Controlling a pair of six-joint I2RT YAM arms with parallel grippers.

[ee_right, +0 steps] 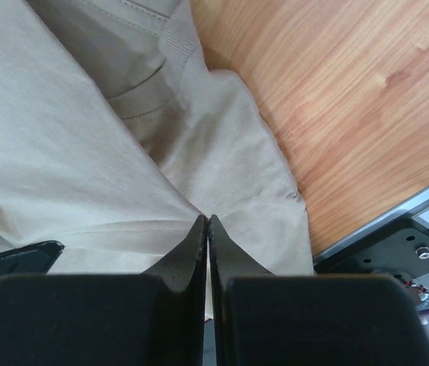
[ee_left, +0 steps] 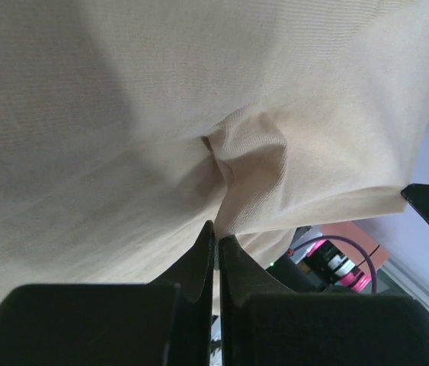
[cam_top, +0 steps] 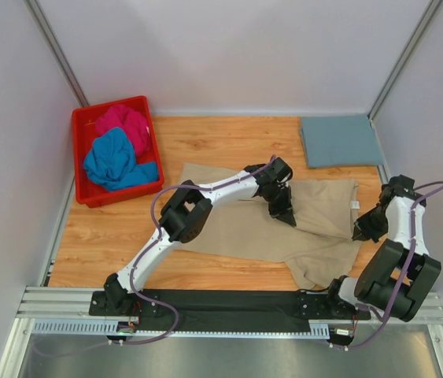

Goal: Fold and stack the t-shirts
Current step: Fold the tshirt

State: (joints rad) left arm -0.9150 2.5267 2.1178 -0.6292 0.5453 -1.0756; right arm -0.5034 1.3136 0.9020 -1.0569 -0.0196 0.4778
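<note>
1. Beige soft-cloth t-shirt (cam_top: 323, 213) – is lying spread, wrinkled, across the middle and right of the pale wooden table (cam_top: 111, 236), collar twd the right edge. Near-right part is bunching up.
2. Dusty grey-blue t-shirt (cam_top: 339, 140) – is lying folded into a flat rectangle at the far-right corner, apart from the beige tee.
3. Magenta t-shirt (cam_top: 124, 120) – is sitting crumpled at the far end of the red plastic bin (cam_top: 79, 153), far-left corner of the table.
4. Bright blue t-shirt (cam_top: 112, 161) – is sitting crumpled in the same bin, nearer end, touching the magenta one.
5. Left gripper (cam_top: 286, 214) – is reaching over the centre of the beige tee; wrist view: jaws are pressing together on a puckered ridge of the beige cloth (ee_left: 123, 114) at the gripper tip (ee_left: 216, 229).
6. Right gripper (cam_top: 360, 234) – is working at the tee's right edge, nr the collar; wrist view: jaws are meeting at the tip (ee_right: 206, 221), pinching cloth (ee_right: 46, 152) whose creases are running into them, w/ bare wood (ee_right: 336, 91) beside.
</note>
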